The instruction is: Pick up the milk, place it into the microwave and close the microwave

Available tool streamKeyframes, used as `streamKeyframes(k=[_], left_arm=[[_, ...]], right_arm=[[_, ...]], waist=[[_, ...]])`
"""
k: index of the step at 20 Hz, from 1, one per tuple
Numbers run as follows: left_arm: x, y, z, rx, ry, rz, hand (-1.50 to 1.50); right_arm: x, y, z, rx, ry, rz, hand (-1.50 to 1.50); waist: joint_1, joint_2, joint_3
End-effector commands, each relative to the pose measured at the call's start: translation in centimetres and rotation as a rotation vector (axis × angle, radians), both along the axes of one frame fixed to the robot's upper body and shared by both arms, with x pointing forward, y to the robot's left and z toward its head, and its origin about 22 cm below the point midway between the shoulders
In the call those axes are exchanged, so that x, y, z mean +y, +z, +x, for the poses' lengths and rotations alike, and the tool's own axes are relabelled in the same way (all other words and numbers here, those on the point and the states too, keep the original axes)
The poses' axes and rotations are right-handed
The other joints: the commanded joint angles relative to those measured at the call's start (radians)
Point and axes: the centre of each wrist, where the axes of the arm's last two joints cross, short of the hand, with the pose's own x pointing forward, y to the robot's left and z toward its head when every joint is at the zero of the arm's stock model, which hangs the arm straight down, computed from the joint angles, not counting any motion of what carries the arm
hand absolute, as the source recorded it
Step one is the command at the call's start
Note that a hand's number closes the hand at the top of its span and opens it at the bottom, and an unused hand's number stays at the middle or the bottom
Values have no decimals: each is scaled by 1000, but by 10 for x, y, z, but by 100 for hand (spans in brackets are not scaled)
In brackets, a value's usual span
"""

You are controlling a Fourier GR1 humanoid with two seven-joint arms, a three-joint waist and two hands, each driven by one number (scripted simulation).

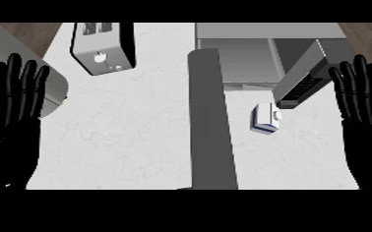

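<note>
1. Here, the small white-and-blue milk carton (266,118) lies on the pale marbled desk (131,137), at 3 o'clock — just right of the open grey microwave (247,59) door (305,76).
2. Left hand (22,96) at 9 o'clock, right hand (356,96) at 3 o'clock — fingers straight, holding nothing.

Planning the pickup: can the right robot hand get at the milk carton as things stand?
Probably yes: the right robot hand is open, with bare counter between it and the milk carton; the open microwave door stands to the carton's left.

A kitchen is indicated: pale stone-look counter (131,142), toaster (103,46) at upper left, open microwave (247,54) at upper right, wood floor seen in the corners.
</note>
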Motion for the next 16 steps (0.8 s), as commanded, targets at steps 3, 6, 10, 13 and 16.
streamKeyframes(k=[3, 6, 10, 13, 16], left_arm=[[-9, -13, 25, 28, -36, -1, -150], [21, -21, 36, 60, -28, -12, -150], [30, -29, -1, 178, 12, -99, -150], [47, -27, 2, 173, 0, -97, -150], [47, -29, -16, 187, -1, -101, -150]], right_arm=[[30, -1, 11, -18, 30, 35, -150], [60, -10, 38, -20, 74, 37, -150], [60, 7, 11, 93, 115, 9, -150], [74, 3, 7, 93, 122, 0, -150], [57, -22, 2, 114, 77, -22, -150]], waist=[[4, 15, -3], [9, 17, -3], [10, 11, -4], [8, 13, -3], [7, 13, -3]])
